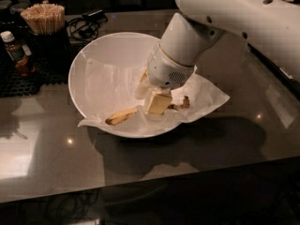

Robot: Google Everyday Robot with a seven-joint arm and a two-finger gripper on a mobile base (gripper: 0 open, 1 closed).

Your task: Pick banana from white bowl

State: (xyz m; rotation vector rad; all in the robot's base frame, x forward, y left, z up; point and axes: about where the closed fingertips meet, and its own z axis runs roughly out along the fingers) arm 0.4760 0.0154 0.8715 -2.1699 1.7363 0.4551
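Note:
The white bowl [101, 48] stands on the dark counter, lined with crinkled white paper [206, 95] that spills over its right rim. The banana [121, 116] lies at the bowl's front. Its yellow speckled end shows to the left and its dark stem end [183, 103] to the right. Its middle is hidden behind my gripper [152, 96]. My gripper reaches down into the bowl from the upper right, its pale yellow tip right at the banana's middle. The white arm [225, 13] covers the bowl's right back part.
A holder of wooden sticks [44, 20] and a small brown bottle [16, 53] stand on a black mat at the back left. Dark cables [86, 27] lie behind the bowl. The counter's front edge runs below the bowl.

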